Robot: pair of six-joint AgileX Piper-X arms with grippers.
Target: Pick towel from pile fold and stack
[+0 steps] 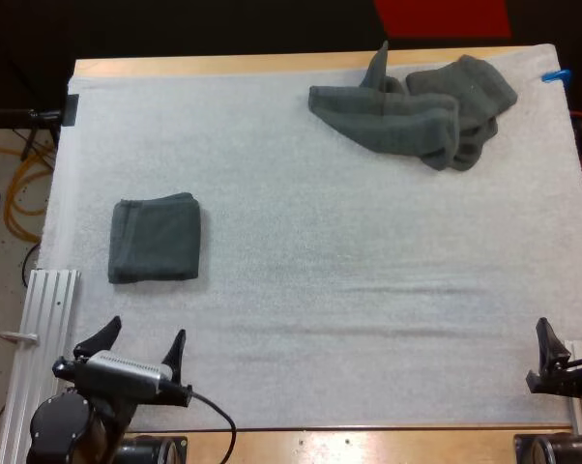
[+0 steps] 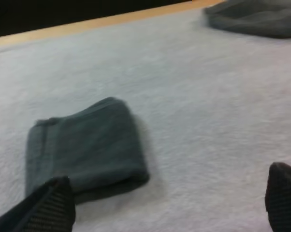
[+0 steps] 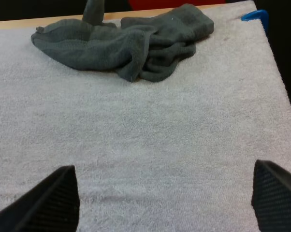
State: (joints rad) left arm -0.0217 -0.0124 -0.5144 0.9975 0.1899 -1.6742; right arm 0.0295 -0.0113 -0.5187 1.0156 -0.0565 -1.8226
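**Crumpled towels [image 1: 414, 109] lie at the far right of the white mat [image 1: 368, 290]; both claws are wide open.**

The pile is heaped near the table's [image 1: 223, 66] far edge with its folds overlapping. One raised ridge looks like the easiest place to pinch a single piece free. Well apart on the left, a folded towel [image 1: 156, 238] lies flat and square, probably marking where the stack goes. The left claw [image 1: 146, 331] hovers on the near side of it, fingers spread and empty. The right claw [image 3: 163, 166] faces the pile from the near edge, fingers apart and gripping nothing.
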